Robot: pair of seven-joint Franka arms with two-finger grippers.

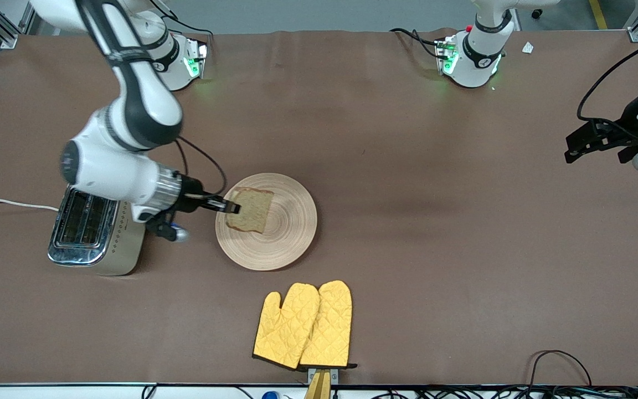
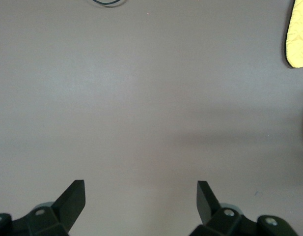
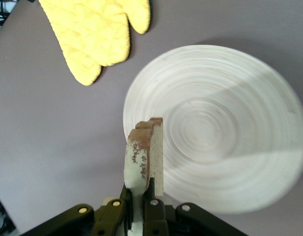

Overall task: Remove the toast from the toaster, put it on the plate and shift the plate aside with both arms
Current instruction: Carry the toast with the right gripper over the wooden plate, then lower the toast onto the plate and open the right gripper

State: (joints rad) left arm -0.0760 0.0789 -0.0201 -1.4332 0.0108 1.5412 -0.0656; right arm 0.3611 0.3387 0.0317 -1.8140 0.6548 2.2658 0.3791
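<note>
Pinching the toast [image 1: 250, 210] by its dark crust, the right gripper [image 1: 229, 207] is hanging over the nine o'clock rim of the plate [image 1: 291, 221], fingers closed on the speckled, squarish slice. That round, pale wooden plate, ringed with grooves, is sitting on the brown table [image 1: 407, 166] beside a chrome toaster [image 1: 94, 230]. Quilted yellow oven mitts [image 1: 303, 326] are lying nearer the front camera. Waiting over bare table at its own end, the left gripper [image 2: 141, 199] is spreading its fingers wide around nothing.

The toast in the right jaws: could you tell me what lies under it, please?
The toast, held by the right gripper, hangs over the wooden plate. It does not touch the plate.
</note>
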